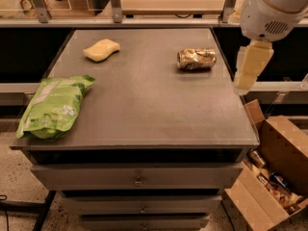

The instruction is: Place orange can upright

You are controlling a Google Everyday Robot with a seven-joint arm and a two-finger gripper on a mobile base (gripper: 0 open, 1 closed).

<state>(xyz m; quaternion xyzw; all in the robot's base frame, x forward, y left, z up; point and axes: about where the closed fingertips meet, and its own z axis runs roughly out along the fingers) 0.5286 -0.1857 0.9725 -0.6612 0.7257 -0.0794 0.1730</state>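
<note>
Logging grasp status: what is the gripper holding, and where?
Nothing: the orange can lies sideways on the table, apart from the gripper beside the table's right edge.

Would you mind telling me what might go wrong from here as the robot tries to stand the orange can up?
1. The orange can lies on its side, so a nudge may roll it across the table.
2. Its sides look dented, so a grasp may slip or tilt it.
3. The claw hangs beyond the table's right edge and may clip that edge moving in.
</note>
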